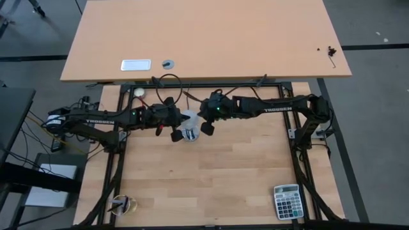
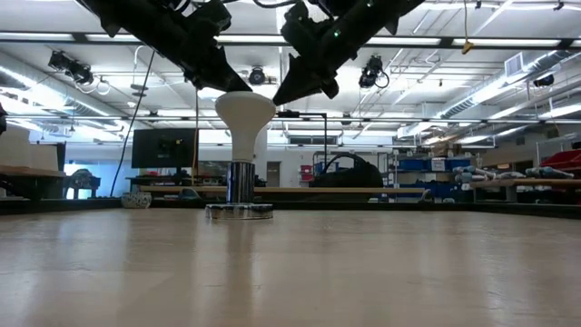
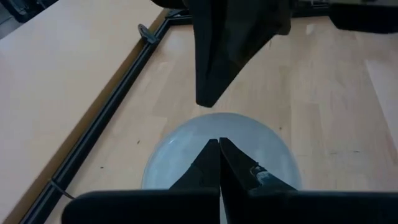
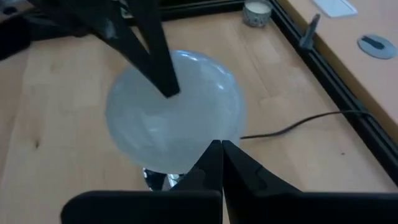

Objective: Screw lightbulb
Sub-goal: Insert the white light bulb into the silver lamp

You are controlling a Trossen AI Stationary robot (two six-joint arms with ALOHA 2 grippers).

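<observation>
The white lightbulb (image 2: 243,113) stands upright, wide round face up, its narrow grey base (image 2: 240,182) in the flat socket disc (image 2: 239,212) on the table. It also shows in the high view (image 1: 189,119). My left gripper (image 2: 223,86) is shut, with its tips on the left part of the bulb's face. My right gripper (image 2: 277,98) is shut, with its tips at the right rim of the face. In each wrist view the bulb's face (image 3: 186,149) (image 4: 143,118) lies just beyond that arm's own shut fingers. My left gripper sets its shut fingertips (image 4: 169,90) on the bulb's wide round face (image 4: 155,115), slanting down from the table's left. The bulb stands upright in the socket disc. My right gripper's shut tips stand at the face's right rim (image 2: 270,105), slanting down from the right; I cannot tell whether they touch it.
A black cord (image 4: 292,124) runs from the socket toward the far frame rail. A small white round thing (image 1: 138,92) sits at the far left corner, a calculator (image 1: 287,201) at the near right, a small object (image 1: 121,204) at the near left. A second tabletop (image 1: 204,38) lies beyond.
</observation>
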